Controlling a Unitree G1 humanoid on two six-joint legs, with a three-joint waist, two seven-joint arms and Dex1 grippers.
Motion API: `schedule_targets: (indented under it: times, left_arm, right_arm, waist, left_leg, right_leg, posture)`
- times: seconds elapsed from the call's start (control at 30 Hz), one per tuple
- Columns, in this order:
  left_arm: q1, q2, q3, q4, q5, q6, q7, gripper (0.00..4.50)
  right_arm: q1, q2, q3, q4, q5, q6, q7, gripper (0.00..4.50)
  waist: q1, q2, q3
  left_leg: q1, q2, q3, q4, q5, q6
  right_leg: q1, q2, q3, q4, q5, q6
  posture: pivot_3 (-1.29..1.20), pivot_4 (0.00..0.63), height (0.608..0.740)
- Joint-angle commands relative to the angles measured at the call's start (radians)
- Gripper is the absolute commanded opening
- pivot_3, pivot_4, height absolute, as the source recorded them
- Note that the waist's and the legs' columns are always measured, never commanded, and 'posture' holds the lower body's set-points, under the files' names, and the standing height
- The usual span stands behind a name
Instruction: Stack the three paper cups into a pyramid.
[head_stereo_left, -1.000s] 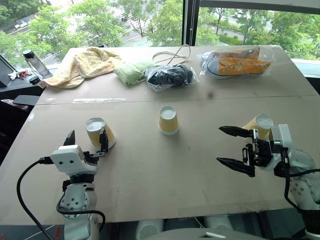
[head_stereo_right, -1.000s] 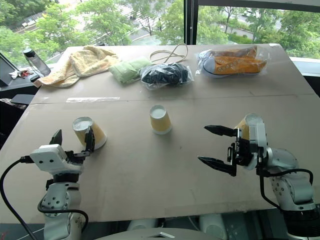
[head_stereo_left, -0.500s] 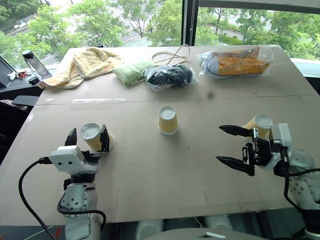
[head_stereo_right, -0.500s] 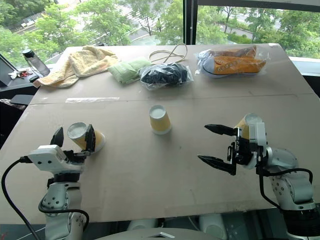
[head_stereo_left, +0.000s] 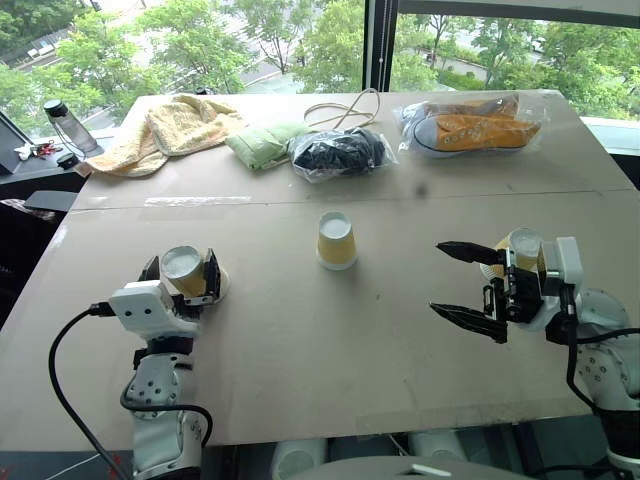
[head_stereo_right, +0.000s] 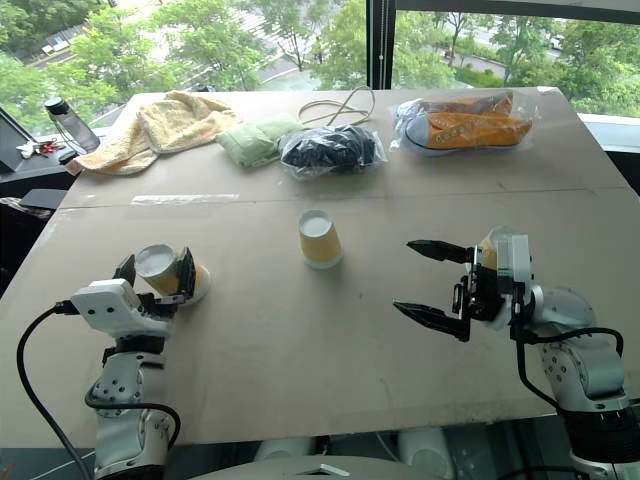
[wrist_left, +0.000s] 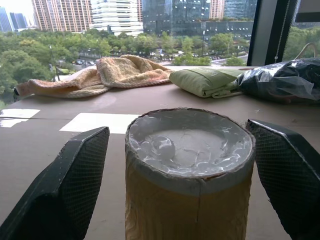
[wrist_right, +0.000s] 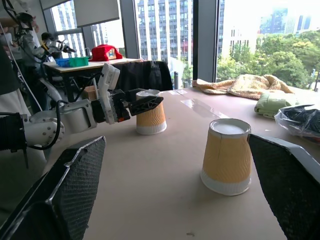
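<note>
On table (head_stereo_left: 300, 330): three paper cups (head_stereo_left: 336, 240) inverted, apart | left hand (head_stereo_left: 182, 276) spread around one | right hand (head_stereo_left: 462, 283) spread

head pair: high, down over table (head_stereo_left: 300, 340) | wrists: low, level (share cups)

Along the far edge of the desk (head_stereo_left: 300, 360): yellow towel (head_stereo_left: 170, 130), folded green cloth (head_stereo_left: 262, 143), dark bundle in clear plastic (head_stereo_left: 338, 152), looped cord (head_stereo_left: 345, 110), bagged orange shoes (head_stereo_left: 470, 125). Strip of tape (head_stereo_left: 198, 201) nearer in. Off the left side, a bottle (head_stereo_left: 70, 125). Trees beyond the window.
</note>
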Motion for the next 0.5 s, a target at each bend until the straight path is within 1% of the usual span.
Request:
schedule_targets:
  times: [0.03, 0.1, 0.13, 0.17, 0.2, 0.23, 0.33, 0.5]
  left_arm:
    - [-0.006, 0.008, -0.001, -0.009, -0.007, -0.001, -0.008, 4.24]
    - [-0.008, 0.005, -0.005, -0.007, -0.005, 0.001, -0.009, 3.71]
    - [-0.008, 0.004, -0.006, -0.007, -0.005, 0.001, -0.009, 3.52]
    - [-0.007, 0.003, -0.006, -0.008, -0.004, 0.001, -0.009, 3.14]
    - [-0.006, 0.002, -0.007, -0.01, -0.003, 0.001, -0.008, 2.66]
    - [-0.006, 0.002, -0.007, -0.011, 0.0, 0.0, -0.006, 2.54]
    - [-0.007, 0.001, -0.005, -0.016, 0.007, -0.002, 0.002, 2.5]
    - [-0.02, -0.001, -0.013, -0.023, -0.026, -0.01, -0.027, 2.5]
  right_arm:
    - [-0.019, 0.003, -0.007, -0.036, 0.004, -0.021, 0.006, 4.5]
    - [-0.02, 0.002, -0.007, -0.031, 0.0, -0.023, 0.007, 4.5]
    - [-0.019, 0.002, -0.007, -0.031, -0.002, -0.024, 0.008, 4.5]
    - [-0.017, 0.002, -0.008, -0.031, -0.003, -0.025, 0.01, 4.5]
    - [-0.015, 0.002, -0.008, -0.032, -0.003, -0.024, 0.01, 4.5]
    - [-0.013, 0.002, -0.009, -0.033, -0.003, -0.024, 0.01, 4.5]
    - [-0.008, 0.004, -0.008, -0.036, -0.006, -0.023, 0.009, 4.5]
    - [-0.001, 0.004, -0.01, -0.04, -0.008, -0.021, 0.003, 4.5]
  waist:
    - [0.0, 0.0, 0.0]
    - [0.0, 0.0, 0.0]
    - [0.0, 0.0, 0.0]
    - [0.0, 0.0, 0.0]
    - [0.0, 0.0, 0.0]
    - [0.0, 0.0, 0.0]
    - [0.0, 0.0, 0.0]
    - [0.0, 0.0, 0.0]
  left_leg:
    - [0.0, 0.0, 0.0, 0.0, 0.0, 0.0]
    - [0.0, 0.0, 0.0, 0.0, 0.0, 0.0]
    - [0.0, 0.0, 0.0, 0.0, 0.0, 0.0]
    - [0.0, 0.0, 0.0, 0.0, 0.0, 0.0]
    - [0.0, 0.0, 0.0, 0.0, 0.0, 0.0]
    - [0.0, 0.0, 0.0, 0.0, 0.0, 0.0]
    - [0.0, 0.0, 0.0, 0.0, 0.0, 0.0]
    - [0.0, 0.0, 0.0, 0.0, 0.0, 0.0]
  right_leg:
    - [0.0, 0.0, 0.0, 0.0, 0.0, 0.0]
    - [0.0, 0.0, 0.0, 0.0, 0.0, 0.0]
    - [0.0, 0.0, 0.0, 0.0, 0.0, 0.0]
    - [0.0, 0.0, 0.0, 0.0, 0.0, 0.0]
    - [0.0, 0.0, 0.0, 0.0, 0.0, 0.0]
    - [0.0, 0.0, 0.0, 0.0, 0.0, 0.0]
    - [0.0, 0.0, 0.0, 0.0, 0.0, 0.0]
    - [0.0, 0.0, 0.0, 0.0, 0.0, 0.0]
  posture:
    - [0.0, 0.15, 0.74]
    - [0.0, 0.15, 0.74]
    - [0.0, 0.15, 0.74]
    - [0.0, 0.15, 0.74]
    - [0.0, 0.15, 0.74]
    - [0.0, 0.15, 0.74]
    - [0.0, 0.15, 0.74]
    - [0.0, 0.15, 0.74]
